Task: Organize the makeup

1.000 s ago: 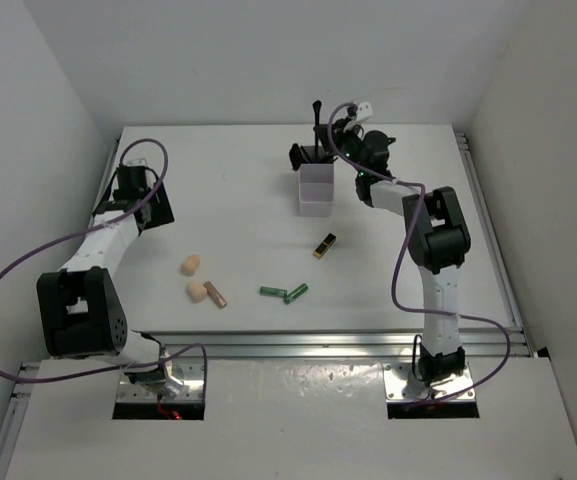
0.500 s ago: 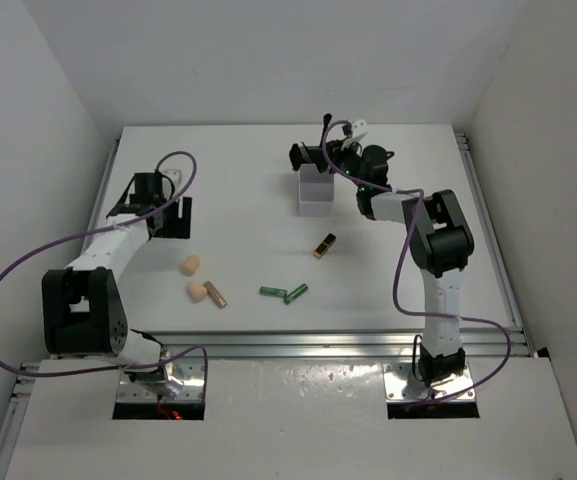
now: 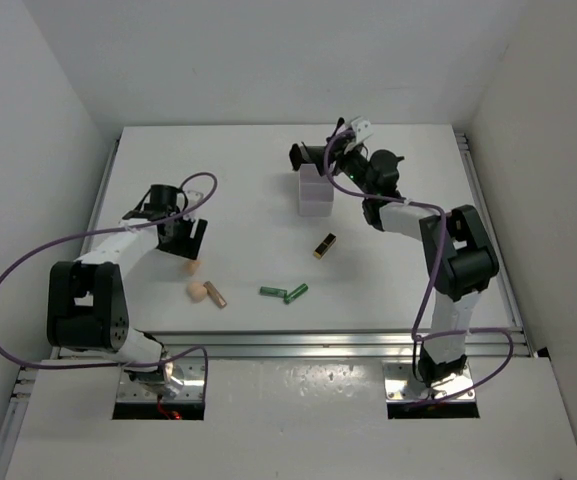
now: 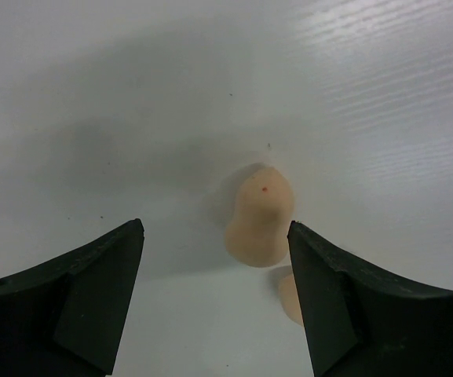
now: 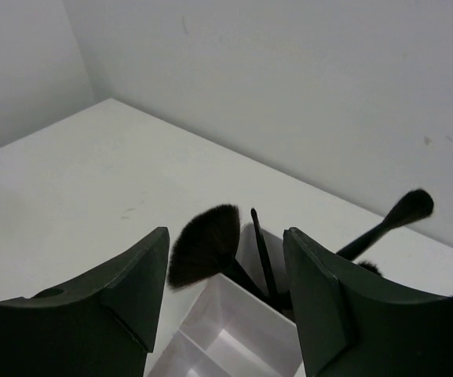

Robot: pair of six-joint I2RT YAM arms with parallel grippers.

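Note:
My left gripper point(image 3: 184, 240) point(image 4: 214, 228) hangs open just above a beige sponge point(image 3: 190, 266) point(image 4: 259, 216), which lies on the table toward its right finger. A second sponge point(image 3: 198, 291) point(image 4: 287, 294) peeks from behind that finger, next to a tan-gold tube point(image 3: 215, 295). Two green tubes point(image 3: 272, 291) point(image 3: 296, 293) and a black-gold lipstick point(image 3: 324, 245) lie mid-table. My right gripper point(image 3: 331, 160) point(image 5: 226, 233) is open and empty over the back of the white box point(image 3: 316, 195) point(image 5: 234, 334). In the box's back compartment stand a fan brush point(image 5: 206, 243), a slim stick point(image 5: 263, 255) and a round brush point(image 5: 410, 208).
The box's two nearer compartments show nothing inside. White walls close the table at the back and on both sides. A metal rail point(image 3: 318, 340) runs along the near edge. Purple cables loop off both arms.
My right gripper has opened and let go of a black brush, which now stands in the box. My left arm has swung right and nearer, ending over the beige sponge.

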